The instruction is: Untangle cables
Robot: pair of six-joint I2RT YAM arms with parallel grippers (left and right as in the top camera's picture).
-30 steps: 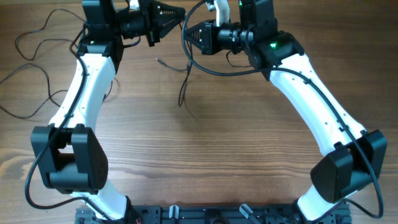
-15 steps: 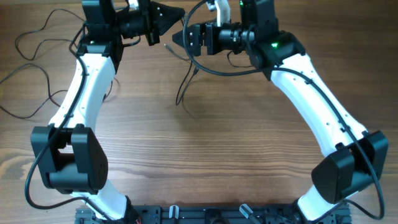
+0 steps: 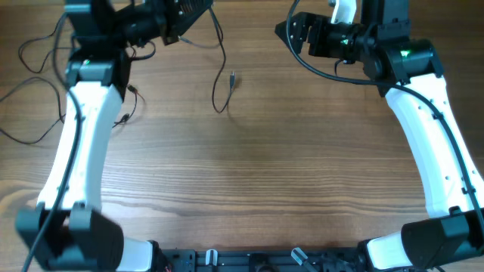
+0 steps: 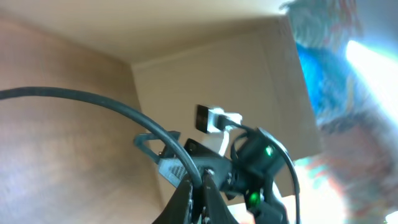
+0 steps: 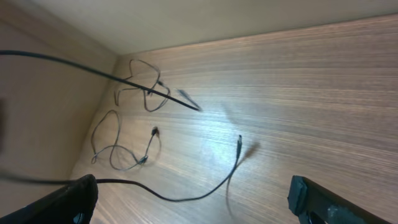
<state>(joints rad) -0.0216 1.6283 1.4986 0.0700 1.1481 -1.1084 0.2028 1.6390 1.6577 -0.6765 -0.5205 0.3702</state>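
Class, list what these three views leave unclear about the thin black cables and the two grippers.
Overhead: the loose thin black cables run off the left edge, hiding their ends.
Right wrist: the small plug end is too small and blurred to identify.
Left wrist: the bottom edge crops the left gripper, shut on a thin black cable; glare blurs the right side.

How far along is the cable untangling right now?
Done: one cable hangs apart from the others, its plug free. In hand: the left gripper is shut on that cable; the right gripper is open and empty. Left: the loose loops beside the left arm lie unsorted, possibly crossing.
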